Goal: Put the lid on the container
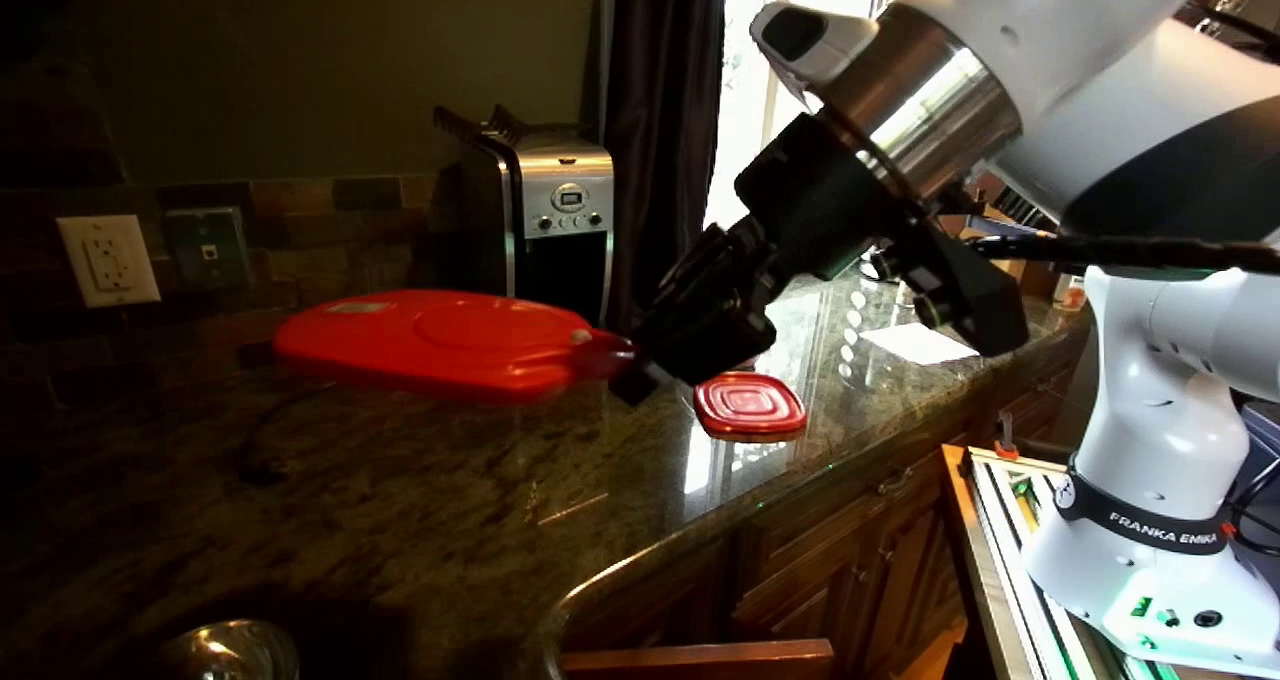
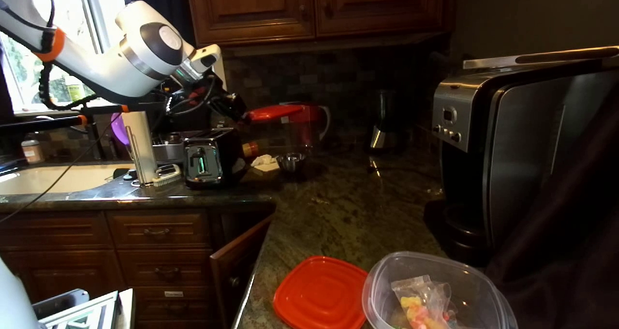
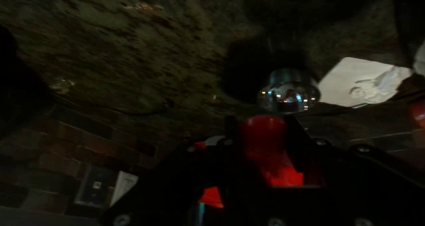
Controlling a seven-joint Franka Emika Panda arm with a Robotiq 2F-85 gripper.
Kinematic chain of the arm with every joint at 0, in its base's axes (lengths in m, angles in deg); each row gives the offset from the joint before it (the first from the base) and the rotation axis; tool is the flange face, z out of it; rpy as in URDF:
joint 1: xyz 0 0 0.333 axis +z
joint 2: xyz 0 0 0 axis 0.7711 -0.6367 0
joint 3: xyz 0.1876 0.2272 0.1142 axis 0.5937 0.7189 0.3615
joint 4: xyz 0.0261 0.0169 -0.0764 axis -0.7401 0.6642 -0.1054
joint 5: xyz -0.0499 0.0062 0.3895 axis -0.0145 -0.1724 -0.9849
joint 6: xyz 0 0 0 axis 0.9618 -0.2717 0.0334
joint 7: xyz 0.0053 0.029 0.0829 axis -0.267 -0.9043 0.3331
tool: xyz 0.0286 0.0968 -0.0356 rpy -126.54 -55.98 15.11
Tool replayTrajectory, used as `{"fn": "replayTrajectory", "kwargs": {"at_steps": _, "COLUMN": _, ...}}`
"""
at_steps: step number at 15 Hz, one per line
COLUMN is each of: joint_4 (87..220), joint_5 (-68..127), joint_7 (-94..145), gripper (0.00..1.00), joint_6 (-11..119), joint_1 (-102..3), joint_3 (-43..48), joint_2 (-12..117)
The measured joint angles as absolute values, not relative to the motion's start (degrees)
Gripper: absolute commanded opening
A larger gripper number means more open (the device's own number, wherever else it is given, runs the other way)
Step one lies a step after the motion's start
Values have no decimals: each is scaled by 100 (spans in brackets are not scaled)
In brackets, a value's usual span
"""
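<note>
Upper left in an exterior view, the fingers [image 2: 242, 114] pinch a red piece [image 2: 274, 112]; the lid [image 2: 321, 290] lies bottom middle, beside the tub [image 2: 476, 290].

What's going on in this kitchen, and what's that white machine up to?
A robot arm is holding a flat red piece in its gripper, up in the air over the counter; I can't tell for sure what that piece is. Elsewhere on the counter, in an exterior view, a red lid lies flat beside a clear tub with a small bag in it. The tub stands open, so putting the lid on has yet to be done.
</note>
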State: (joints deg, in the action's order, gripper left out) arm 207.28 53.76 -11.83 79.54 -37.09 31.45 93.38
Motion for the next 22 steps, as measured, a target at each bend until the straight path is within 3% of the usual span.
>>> {"fn": "replayTrajectory", "kwargs": {"at_steps": 4, "joint_4": 21643, "joint_5": 5377, "joint_7": -1605, "gripper": 13, "joint_6": 7770, "joint_1": -4031, "joint_3": 2837, "joint_2": 10200}}
{"fn": "replayTrajectory", "kwargs": {"at_steps": 5, "joint_4": 21883, "joint_5": 5377, "joint_7": -1752, "gripper": 38, "joint_6": 7623, "joint_1": -4082, "joint_3": 2834, "joint_2": 10455}}
{"fn": "replayTrajectory", "kwargs": {"at_steps": 8, "joint_4": 21913, "joint_5": 5454, "joint_7": -2200, "gripper": 38, "joint_6": 6978, "joint_1": -4100, "joint_3": 2877, "joint_2": 10860}}
{"fn": "replayTrajectory", "kwargs": {"at_steps": 9, "joint_4": 21869, "joint_5": 5454, "joint_7": -2234, "gripper": 13, "joint_6": 6937, "joint_1": -4100, "joint_3": 2888, "joint_2": 10875}}
{"fn": "replayTrajectory", "kwargs": {"at_steps": 15, "joint_4": 21709, "joint_5": 5371, "joint_7": -2238, "gripper": 13, "joint_6": 6381, "joint_1": -4975, "joint_3": 3210, "joint_2": 10798}}
{"fn": "replayTrajectory", "kwargs": {"at_steps": 20, "joint_4": 21800, "joint_5": 5392, "joint_7": -2199, "gripper": 13, "joint_6": 5619, "joint_1": -5983, "joint_3": 2857, "joint_2": 10768}}
{"fn": "replayTrajectory", "kwargs": {"at_steps": 21, "joint_4": 21834, "joint_5": 5368, "joint_7": -2230, "gripper": 38, "joint_6": 5513, "joint_1": -6092, "joint_3": 2747, "joint_2": 10756}}
{"fn": "replayTrajectory", "kwargs": {"at_steps": 22, "joint_4": 21836, "joint_5": 5388, "joint_7": -2209, "gripper": 38, "joint_6": 5497, "joint_1": -6142, "joint_3": 2687, "joint_2": 10738}}
